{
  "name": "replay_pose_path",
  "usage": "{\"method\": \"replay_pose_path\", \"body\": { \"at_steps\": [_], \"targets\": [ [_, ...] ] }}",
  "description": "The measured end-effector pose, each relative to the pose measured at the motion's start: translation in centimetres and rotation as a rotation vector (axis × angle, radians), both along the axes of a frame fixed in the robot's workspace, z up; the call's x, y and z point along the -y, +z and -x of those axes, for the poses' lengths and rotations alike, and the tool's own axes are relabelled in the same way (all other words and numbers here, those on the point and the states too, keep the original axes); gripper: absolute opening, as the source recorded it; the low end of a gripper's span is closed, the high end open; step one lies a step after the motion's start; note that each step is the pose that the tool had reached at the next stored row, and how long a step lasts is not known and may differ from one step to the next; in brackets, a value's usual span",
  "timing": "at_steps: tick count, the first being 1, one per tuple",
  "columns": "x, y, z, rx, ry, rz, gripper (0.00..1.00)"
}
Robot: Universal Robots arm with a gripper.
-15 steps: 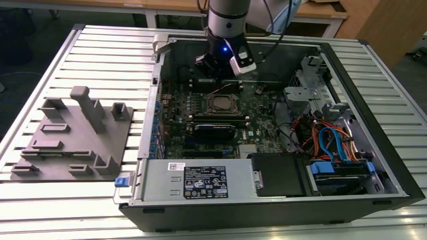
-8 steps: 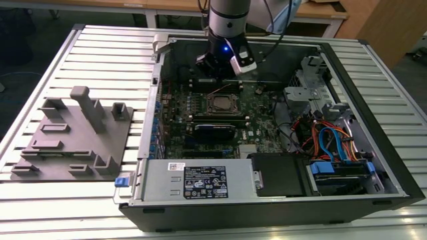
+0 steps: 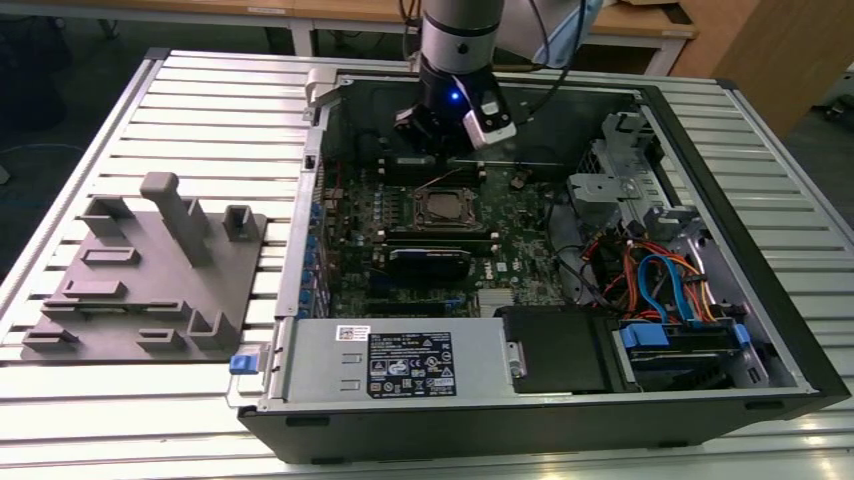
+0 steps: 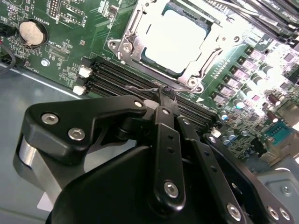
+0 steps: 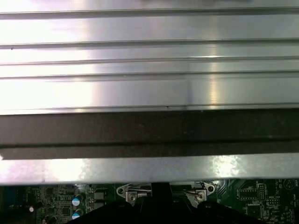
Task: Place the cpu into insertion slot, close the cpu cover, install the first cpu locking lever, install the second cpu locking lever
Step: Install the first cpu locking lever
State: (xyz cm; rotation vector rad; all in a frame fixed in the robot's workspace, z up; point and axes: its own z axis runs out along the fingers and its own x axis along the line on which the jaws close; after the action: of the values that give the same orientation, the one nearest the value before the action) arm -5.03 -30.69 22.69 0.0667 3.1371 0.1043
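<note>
While your fingers point(image 4: 164, 121) hang pressed together over the memory slots point(image 4: 117, 74), tips at a thin wire lever point(image 4: 140, 88), the cpu point(image 4: 176, 39) lies in the insertion slot point(image 3: 445, 207) mid-motherboard point(image 4: 60, 28), the cpu cover point(image 4: 135, 42) flat over its edges; whether you grip the lever cannot be told.

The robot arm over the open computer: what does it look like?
The arm is a grey cylinder ending in a black wrist with a small blue light, and cables beside it. In the second wrist view, its gripper is matte black jointed bars fixed with silver screws.
</note>
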Motion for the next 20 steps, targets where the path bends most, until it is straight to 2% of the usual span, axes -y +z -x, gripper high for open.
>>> {"method": "replay_pose_path", "body": {
  "at_steps": [13, 20],
  "targets": [
    [-0.58, -0.54, -0.37, -0.0001, 0.000, 0.0000, 0.10],
    [-0.60, -0.66, -0.81, -0.0002, 0.000, -0.0001, 0.10]
  ]
}}
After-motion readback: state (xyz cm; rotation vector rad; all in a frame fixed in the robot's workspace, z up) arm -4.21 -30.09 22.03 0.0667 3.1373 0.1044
